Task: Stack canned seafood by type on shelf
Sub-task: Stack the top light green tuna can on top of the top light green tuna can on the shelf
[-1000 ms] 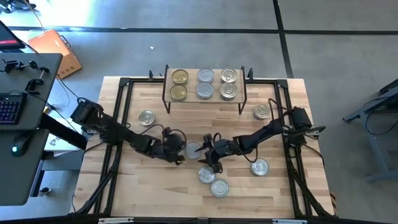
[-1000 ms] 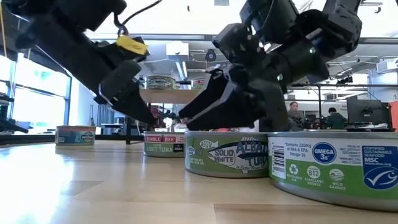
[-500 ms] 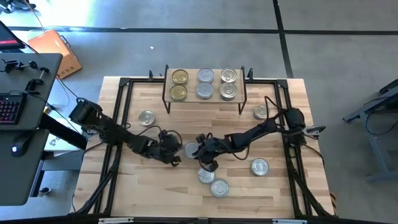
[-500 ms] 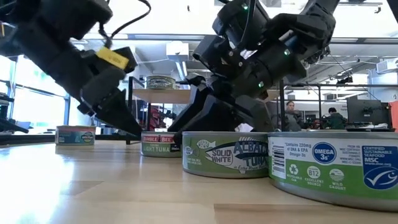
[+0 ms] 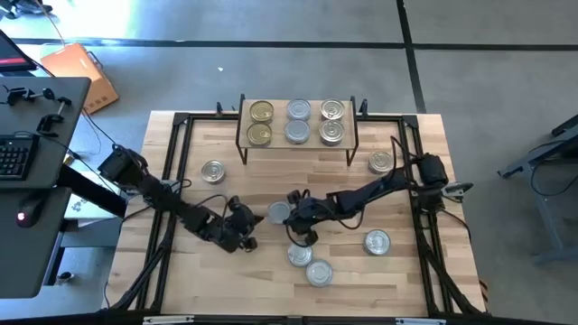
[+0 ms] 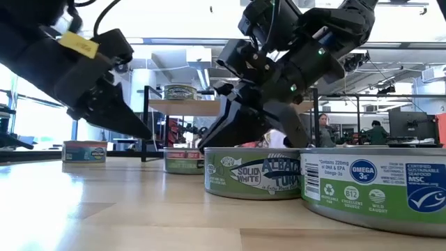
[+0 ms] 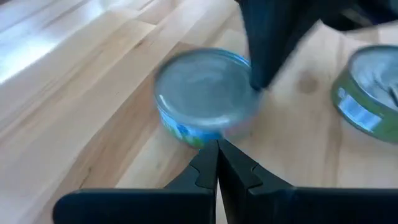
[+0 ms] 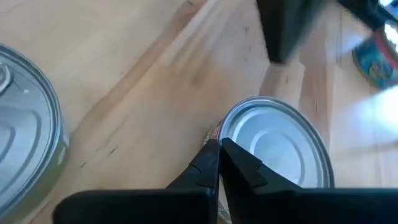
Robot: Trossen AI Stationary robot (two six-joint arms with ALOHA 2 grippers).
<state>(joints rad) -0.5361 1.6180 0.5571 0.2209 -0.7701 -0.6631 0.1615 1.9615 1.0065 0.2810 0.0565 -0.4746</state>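
A silver-lidded tin (image 5: pixel 279 213) stands on its base on the tabletop between my two grippers. My right gripper (image 8: pixel 219 144) is shut, its tips at that tin's (image 8: pixel 273 146) rim. My left gripper (image 7: pixel 217 144) is shut too and holds nothing; in the high view it (image 5: pixel 254 239) stands a little to the left of the tin and nearer the front edge. On the shelf (image 5: pixel 278 122) at the far edge sit several tins: two gold-lidded (image 5: pixel 261 111) on the left, the others silver (image 5: pixel 298 110). My right gripper touches the tin with its shut fingertips at the lid's rim (image 8: pixel 225 134), on the side toward the table's right. The fingers (image 7: pixel 264 56) slant down from the right. The tin stands flat on the table.
Loose tins lie about: one at the left (image 5: pixel 213 171), one at the far right (image 5: pixel 380 162), one right of centre (image 5: pixel 377 242), and two close together near the front (image 5: pixel 300 255) (image 5: pixel 318 272). Black frame rails (image 5: pixel 176 181) run along the table's sides.
My left gripper has drawn back from the silver tin toward the table's left and near edges, still shut. My right gripper has gone toward the table's left, up to that tin. The tin has shifted slightly toward the far edge.
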